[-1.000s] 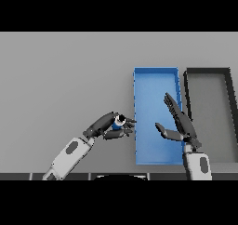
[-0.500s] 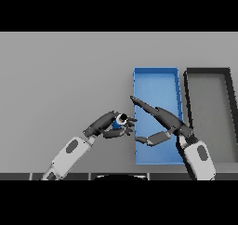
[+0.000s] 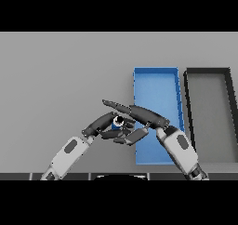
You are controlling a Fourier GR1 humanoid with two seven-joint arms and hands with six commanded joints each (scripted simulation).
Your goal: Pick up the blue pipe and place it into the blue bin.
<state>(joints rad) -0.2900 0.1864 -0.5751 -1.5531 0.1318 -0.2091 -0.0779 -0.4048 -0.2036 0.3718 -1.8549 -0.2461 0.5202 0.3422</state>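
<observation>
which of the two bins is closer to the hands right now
The blue bin. Both hands, left hand and right hand, meet at its left wall around the blue pipe; the dark bin lies beyond it, farther right.

A bare test bench: plain grey table (image 3: 56, 70), blue bin (image 3: 155, 80), dark bin (image 3: 209, 112).

Both hands (image 3: 106, 124) (image 3: 139, 112) around blue pipe (image 3: 116, 122) beside blue bin (image 3: 155, 87)
</observation>
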